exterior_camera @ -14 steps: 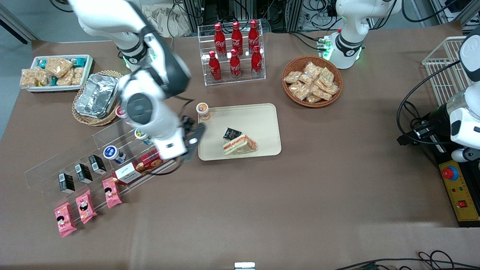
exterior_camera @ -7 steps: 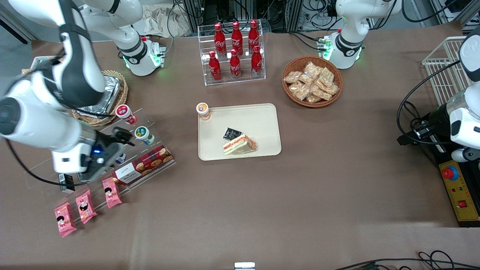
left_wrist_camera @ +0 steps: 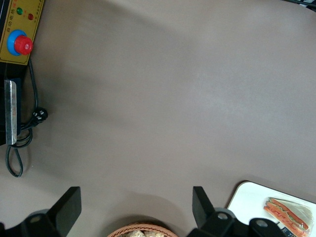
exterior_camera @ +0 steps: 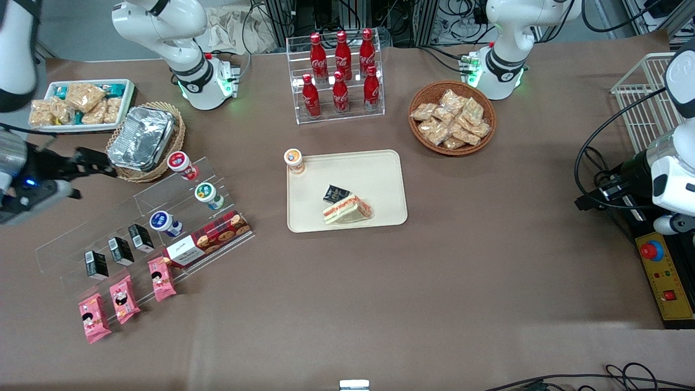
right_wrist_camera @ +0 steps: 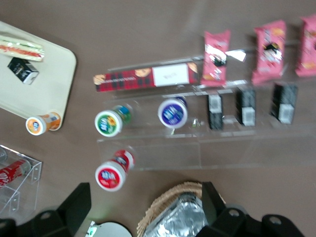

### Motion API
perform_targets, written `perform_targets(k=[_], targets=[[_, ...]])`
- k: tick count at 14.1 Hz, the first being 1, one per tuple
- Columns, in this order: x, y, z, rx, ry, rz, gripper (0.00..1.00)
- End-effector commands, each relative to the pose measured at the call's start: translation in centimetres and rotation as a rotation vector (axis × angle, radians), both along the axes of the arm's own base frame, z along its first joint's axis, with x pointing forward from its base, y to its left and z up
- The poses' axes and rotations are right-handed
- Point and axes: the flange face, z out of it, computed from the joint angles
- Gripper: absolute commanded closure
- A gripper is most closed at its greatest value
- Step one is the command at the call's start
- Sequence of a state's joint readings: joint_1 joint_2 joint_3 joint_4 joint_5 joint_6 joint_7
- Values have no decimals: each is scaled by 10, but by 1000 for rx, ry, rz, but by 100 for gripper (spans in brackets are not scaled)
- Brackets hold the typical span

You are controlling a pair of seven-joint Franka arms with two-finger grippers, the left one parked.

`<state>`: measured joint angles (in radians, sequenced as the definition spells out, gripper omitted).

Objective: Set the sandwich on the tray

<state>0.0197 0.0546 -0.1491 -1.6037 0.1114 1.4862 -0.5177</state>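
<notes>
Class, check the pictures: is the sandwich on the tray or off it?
On it. The sandwich lies inside the tray rim, beside a black packet; the gripper, open, is away by the foil container.

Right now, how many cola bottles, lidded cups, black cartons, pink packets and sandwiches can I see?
Cola bottles: 6
Lidded cups: 4
Black cartons: 4
Pink packets: 3
Sandwich: 1, on the tray
Total: 18
The gripper hangs open beside the foil container.

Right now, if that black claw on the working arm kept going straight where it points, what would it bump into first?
Probably the clear rack with the lidded cups: the open gripper points at it, though its height above is unclear.
</notes>
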Motion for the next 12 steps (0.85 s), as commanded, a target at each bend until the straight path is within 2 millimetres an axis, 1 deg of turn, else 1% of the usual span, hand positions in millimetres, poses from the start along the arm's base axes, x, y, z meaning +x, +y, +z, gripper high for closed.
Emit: perform_targets(k=[1, 2, 3, 4, 5, 6, 7, 8, 9, 11, 12], targets=[[-22, -14, 13, -88, -10, -56, 0], [-21, -22, 16, -127, -30, -85, 0], [-20, -27, 14, -137, -37, -95, 0], [-23, -30, 8, -138, -25, -120, 0], [-32, -28, 8, -142, -33, -179, 0], [-41, -17, 4, -150, -35, -235, 0], [-48, -14, 1, -154, -41, -264, 0], [-50, -13, 1, -155, -44, -270, 0], [-48, -11, 0, -157, -42, -275, 0], [-41, -13, -5, -164, -30, -341, 0], [-41, -14, -8, -166, -17, -370, 0]])
